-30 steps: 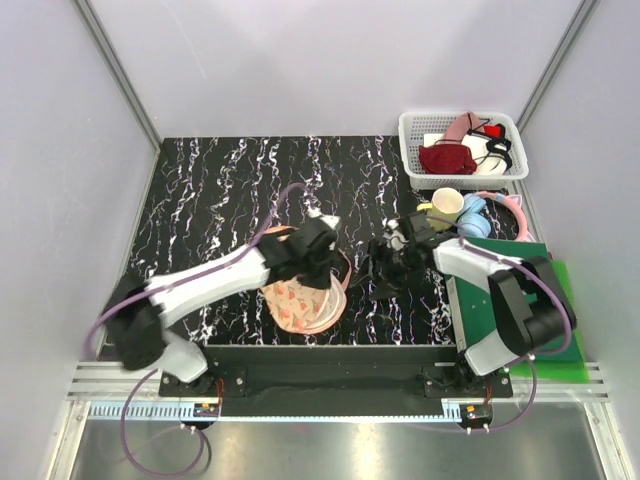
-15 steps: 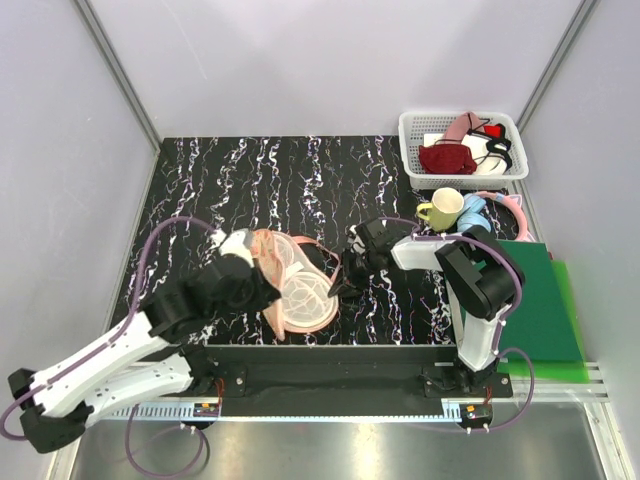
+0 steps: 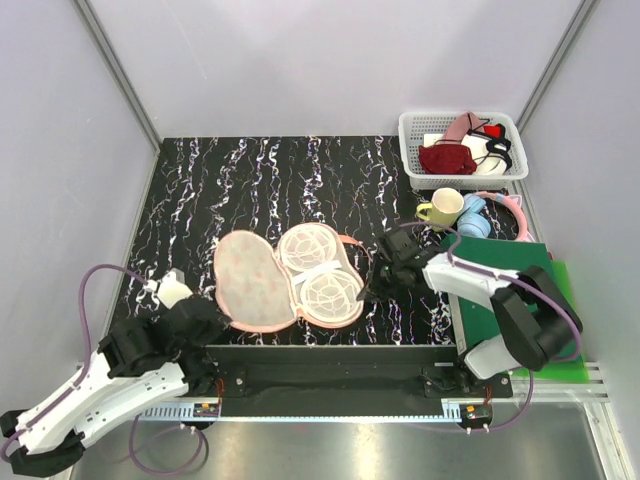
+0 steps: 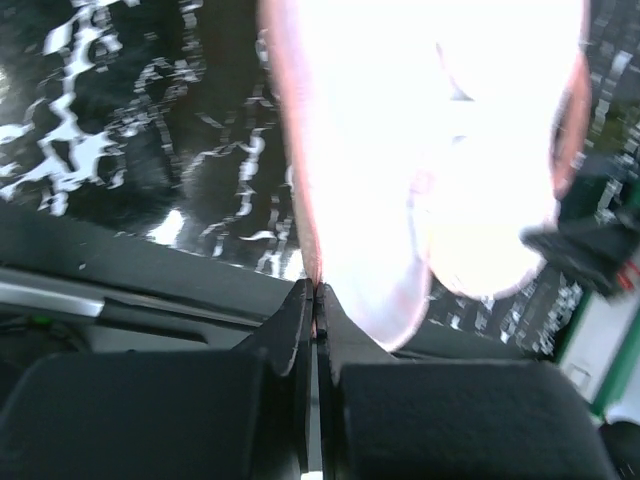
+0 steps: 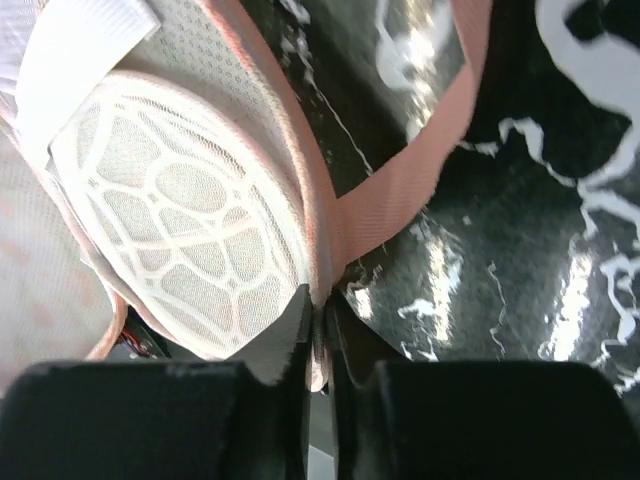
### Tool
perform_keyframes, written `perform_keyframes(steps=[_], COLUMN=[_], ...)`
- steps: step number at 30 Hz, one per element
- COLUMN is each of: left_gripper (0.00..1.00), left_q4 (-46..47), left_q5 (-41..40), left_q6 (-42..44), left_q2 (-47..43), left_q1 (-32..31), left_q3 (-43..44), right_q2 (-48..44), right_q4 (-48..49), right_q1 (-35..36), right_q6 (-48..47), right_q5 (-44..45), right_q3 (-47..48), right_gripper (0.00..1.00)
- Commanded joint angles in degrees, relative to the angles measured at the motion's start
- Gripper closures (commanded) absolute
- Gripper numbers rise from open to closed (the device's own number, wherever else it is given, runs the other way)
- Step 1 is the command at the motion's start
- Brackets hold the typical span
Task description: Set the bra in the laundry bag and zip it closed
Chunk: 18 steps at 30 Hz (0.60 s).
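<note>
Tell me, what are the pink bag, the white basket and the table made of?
The laundry bag looks like soft matte pink cloth, its left half held raised, with fine mesh over white webbed domes, maybe plastic. The basket looks like hard white plastic: stiff walls full of small holes. The table looks like glossy black stone with white veins, perhaps only a print.

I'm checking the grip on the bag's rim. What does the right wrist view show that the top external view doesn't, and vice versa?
Only right wrist: close up, how the right hand is pinched shut on the pink rim of the laundry bag. Only top external: the whole bag spread open, the left hand at its opposite edge, the basket, the mug. Both: the bag's white mesh dome and the marbled table.
</note>
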Motion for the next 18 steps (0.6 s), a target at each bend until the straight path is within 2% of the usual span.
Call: perform_keyframes(steps=[1,3,4,6,7,11,12,13,14,16,17,18], left_gripper=[0.81,0.58,0.31,0.18,0.12,0.14,0.15,0.17,0.18,0.19,0.22,0.23], left_q4=[-1.3,-3.2,-3.8,-3.9,-3.6,3.7,9.5,12.9,16.2,24.3,29.0,31.3], left_q5=[-5.4,-7.5,-7.9,-8.2,-7.8,-4.1,-2.9,-1.7,0.3,1.8,4.2,6.4], left_q6=[-4.7,-4.6,-4.3,-0.4,1.5,14.3,16.5,18.6,21.7,23.4,24.1,24.9], left_q2=[1.7,4.1,4.9,7.7,8.9,14.9,17.7,18.9,20.4,25.1,26.7,28.3], left_q1=[-0.1,-0.1,-0.2,-0.1,-0.1,-0.1,-0.2,-0.1,-0.1,-0.1,1.3,2.4], left_q3=[0.1,2.5,3.4,6.1,7.0,9.8,9.8,9.7,9.4,9.1,8.9,8.5], right_q2=[-2.9,-5.0,-5.7,-7.0,-7.2,-8.0,-7.9,-7.4,-5.9,-3.6,-0.9,0.5], right_q4=[-1.2,-2.3,-2.4,-7.6,-13.1,-25.7,-28.0,-32.3,-34.2,-38.2,-39.2,-40.0], right_q1=[0.0,0.0,0.0,0.0,0.0,-0.2,-0.4,-0.7,-1.4,-5.5,-7.6,-12.8], right_q6=[2.4,1.4,0.8,-2.8,-3.9,-11.7,-12.2,-12.3,-13.3,-15.4,-17.2,-17.9], right_q5=[-2.1,-3.3,-3.8,-3.6,-2.4,9.0,12.3,20.0,23.7,30.1,30.6,30.3], right_q3=[-2.5,-2.3,-1.7,2.3,4.0,15.1,20.5,23.5,26.5,35.6,38.7,44.6], right_gripper=[0.8,0.69,0.54,0.43,0.33,0.18,0.14,0.11,0.1,0.09,0.09,0.09])
